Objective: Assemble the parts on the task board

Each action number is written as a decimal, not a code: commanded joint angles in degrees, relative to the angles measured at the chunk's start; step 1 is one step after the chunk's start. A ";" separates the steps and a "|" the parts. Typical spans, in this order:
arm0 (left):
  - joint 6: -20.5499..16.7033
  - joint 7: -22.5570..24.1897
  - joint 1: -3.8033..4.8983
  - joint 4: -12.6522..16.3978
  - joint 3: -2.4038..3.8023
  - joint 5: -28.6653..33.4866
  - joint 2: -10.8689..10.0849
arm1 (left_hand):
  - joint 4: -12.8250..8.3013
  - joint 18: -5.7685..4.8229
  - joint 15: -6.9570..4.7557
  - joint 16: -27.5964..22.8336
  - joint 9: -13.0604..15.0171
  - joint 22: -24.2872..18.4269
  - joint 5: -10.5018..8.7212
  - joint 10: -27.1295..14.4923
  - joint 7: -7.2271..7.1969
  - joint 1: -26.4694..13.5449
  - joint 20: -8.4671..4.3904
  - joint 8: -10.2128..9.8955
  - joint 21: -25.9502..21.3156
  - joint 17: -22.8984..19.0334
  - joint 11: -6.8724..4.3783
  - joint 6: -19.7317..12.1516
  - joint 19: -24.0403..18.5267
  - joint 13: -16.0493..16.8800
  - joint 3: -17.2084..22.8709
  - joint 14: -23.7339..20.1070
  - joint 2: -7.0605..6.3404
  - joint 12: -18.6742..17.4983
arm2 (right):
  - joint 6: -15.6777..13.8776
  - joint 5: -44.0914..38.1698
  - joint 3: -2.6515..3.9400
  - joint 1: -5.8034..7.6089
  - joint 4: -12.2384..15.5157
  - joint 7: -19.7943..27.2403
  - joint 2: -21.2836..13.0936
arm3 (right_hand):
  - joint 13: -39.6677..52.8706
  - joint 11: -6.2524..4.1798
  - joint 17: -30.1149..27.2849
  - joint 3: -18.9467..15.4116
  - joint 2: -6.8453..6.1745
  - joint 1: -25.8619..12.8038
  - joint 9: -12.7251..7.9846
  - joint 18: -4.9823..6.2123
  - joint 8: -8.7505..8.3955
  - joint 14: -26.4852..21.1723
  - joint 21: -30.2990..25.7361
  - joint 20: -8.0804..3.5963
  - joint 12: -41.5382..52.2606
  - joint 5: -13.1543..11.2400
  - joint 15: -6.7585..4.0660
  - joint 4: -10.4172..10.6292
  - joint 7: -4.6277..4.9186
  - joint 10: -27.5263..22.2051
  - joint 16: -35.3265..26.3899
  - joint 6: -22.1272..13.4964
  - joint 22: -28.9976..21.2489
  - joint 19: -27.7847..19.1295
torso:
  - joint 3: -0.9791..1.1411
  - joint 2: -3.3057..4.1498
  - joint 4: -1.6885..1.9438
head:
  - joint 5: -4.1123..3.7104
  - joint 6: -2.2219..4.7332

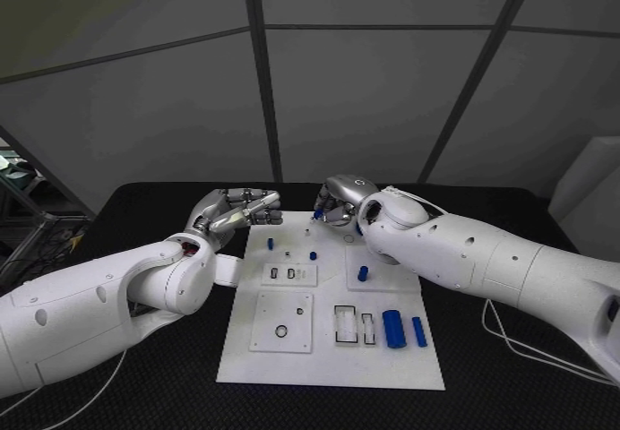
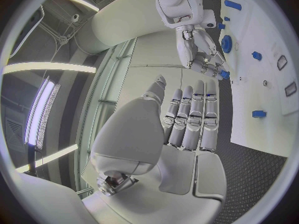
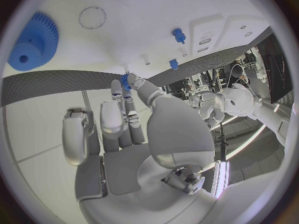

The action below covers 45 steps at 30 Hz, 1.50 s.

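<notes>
Your right hand (image 1: 339,204) pinches a small blue part (image 3: 126,81) at the task board's (image 1: 388,369) far edge; your left hand's (image 1: 236,211) fingers lie straight, pressed together, holding nothing.

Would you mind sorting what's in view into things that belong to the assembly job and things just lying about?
Job: task board; blue parts on it, such as the two cylinders; gear; small blue part pinched in the right robot hand.

Lying about: cable on the black table.
</notes>
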 commanded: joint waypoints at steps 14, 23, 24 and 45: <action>0.74 0.22 0.60 -0.04 0.08 -0.33 0.46 | -0.39 -0.77 0.14 -0.46 -0.07 -0.09 -0.39 -0.03 0.32 -0.20 0.34 -0.39 -0.20 0.07 0.53 -0.05 -0.03 -0.05 -0.13 -0.14 -0.23 -0.49 | 2.25 -1.01 0.05 0.15 -3.95 -0.81 3.15 | -0.14 0.19 -0.35 -0.09 0.34 -0.26 0.60 -0.24 -0.16 0.28 -0.11 -0.20 -0.38 0.22 -0.20 0.51 0.24 -0.57 0.22 -0.04 3.69 -0.35 | -0.07 0.25 0.02 | 0.42 -0.19; 0.76 0.19 0.78 -0.18 0.08 -0.33 0.67 | -0.39 -0.77 0.14 -0.46 -0.07 -0.09 -0.39 -0.03 0.32 -0.20 0.34 -0.39 -0.20 0.07 0.53 -0.05 -0.03 -0.05 -0.13 -0.14 -0.23 -0.49 | 3.13 -1.21 0.05 0.15 -5.37 -0.79 4.20 | -0.20 0.28 -0.52 -0.18 0.20 -0.40 0.60 -0.19 -0.36 0.20 -0.21 -0.16 -0.39 0.20 -0.14 0.67 0.33 -0.89 0.16 -0.27 3.46 -0.51 | -0.07 0.24 -0.01 | 0.55 -0.32; 0.76 0.18 0.79 -0.23 0.08 -0.33 0.69 | -0.39 -0.77 0.14 -0.46 -0.07 -0.09 -0.39 -0.03 0.32 -0.20 0.34 -0.39 -0.20 0.07 0.53 -0.05 -0.03 -0.05 -0.13 -0.14 -0.23 -0.49 | 3.22 -1.22 0.05 0.15 -5.47 -0.79 4.28 | -0.20 0.29 -0.52 -0.19 0.20 -0.40 0.60 -0.19 -0.37 0.20 -0.21 -0.16 -0.39 0.20 -0.13 0.67 0.33 -0.90 0.16 -0.28 3.46 -0.51 | -0.07 0.24 -0.04 | 0.60 -0.30; 0.89 0.00 1.20 -0.60 0.08 -0.33 0.64 | -0.39 -0.77 0.14 -0.46 -0.07 -0.09 -0.39 -0.03 0.32 -0.20 0.34 -0.39 -0.20 0.07 0.53 -0.05 -0.03 -0.05 -0.13 -0.14 -0.23 -0.49 | 1.49 -1.26 0.03 0.17 -4.98 -0.36 3.69 | -0.42 3.49 -8.98 -3.62 -3.99 0.32 -1.29 1.86 -0.92 -1.96 -4.87 2.50 -0.32 -1.59 2.59 0.99 3.55 -13.32 -4.69 -11.26 -6.33 -6.53 | -0.02 0.18 -0.22 | 0.77 -0.27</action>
